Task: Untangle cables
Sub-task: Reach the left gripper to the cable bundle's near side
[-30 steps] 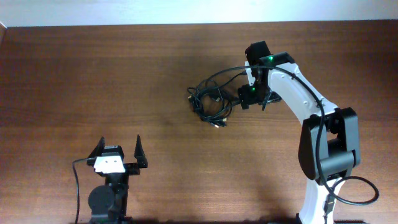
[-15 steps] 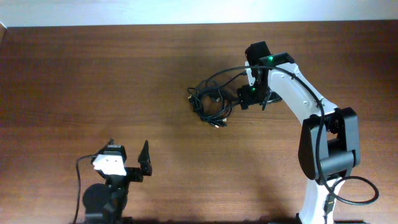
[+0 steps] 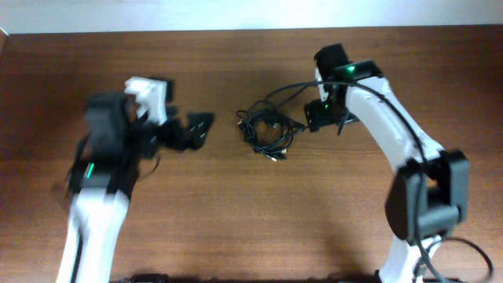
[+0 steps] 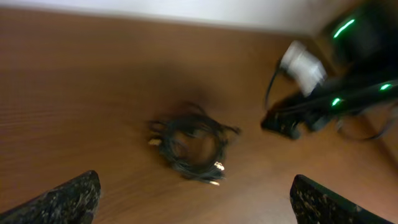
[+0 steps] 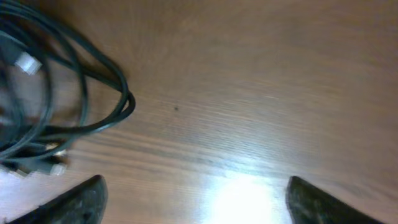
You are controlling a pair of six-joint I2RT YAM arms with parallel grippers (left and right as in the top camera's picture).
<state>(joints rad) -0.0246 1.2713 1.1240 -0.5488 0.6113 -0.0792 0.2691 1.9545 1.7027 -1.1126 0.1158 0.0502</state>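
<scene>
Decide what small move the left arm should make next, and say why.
Probably ease the left gripper forward and down to the near edge of the cables. Its jaws stand open and empty, short of the bundle, which lies centred ahead of them in the wrist view. The right gripper is open too, beside the far side, gripping nothing, so no cord is held yet.

You worked at what looked like a robotics lab bench: a bare wooden table (image 3: pixel 236 228) filled the frame, a white wall (image 3: pixel 236 14) edged the top, and two arms (image 3: pixel 385 126) flanked cables (image 3: pixel 266 132) near centre.
</scene>
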